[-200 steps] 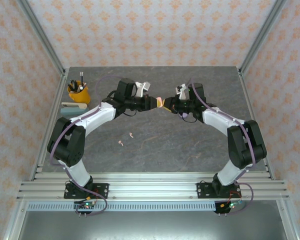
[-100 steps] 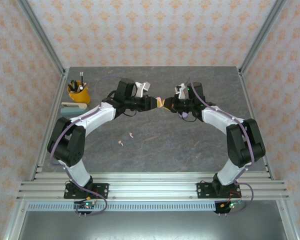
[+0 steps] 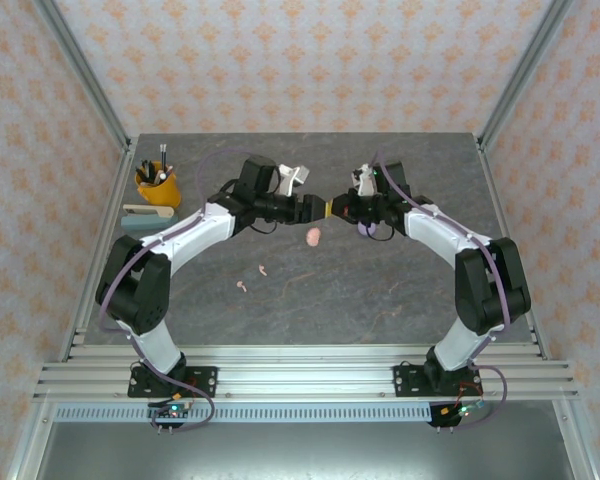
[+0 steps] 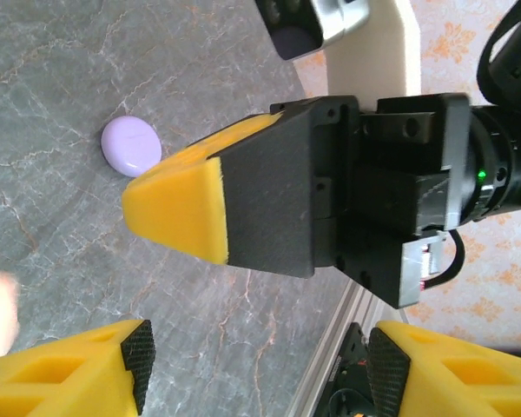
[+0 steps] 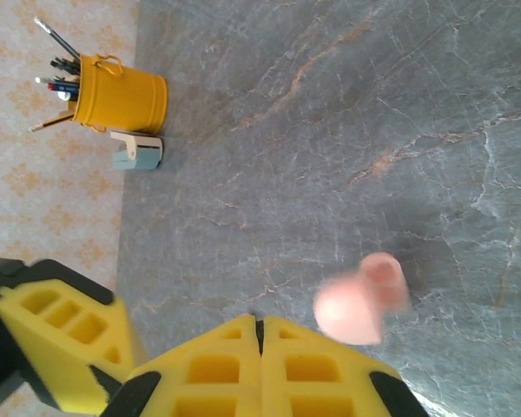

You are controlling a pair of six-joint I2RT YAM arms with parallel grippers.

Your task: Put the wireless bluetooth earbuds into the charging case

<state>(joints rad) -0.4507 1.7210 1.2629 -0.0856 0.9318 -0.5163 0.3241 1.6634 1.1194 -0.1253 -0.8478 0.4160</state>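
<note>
the left jaws are held apart and the right jaws are clenched on nothing; a blurred pink case [image 3: 313, 236] is seen ungrasped just near of them.

The grey marbled table [image 3: 400, 300] has a yellow pen cup [image 3: 157, 186] and a small white-and-teal block [image 3: 145, 214] at its far left corner. Two pale pink earbuds [image 3: 263, 269] lie just apart near the middle. A lilac case [image 4: 131, 145] rests further right, and a pink case [image 3: 313, 236] shows blurred mid-table; I cannot tell whether it is resting.
</note>
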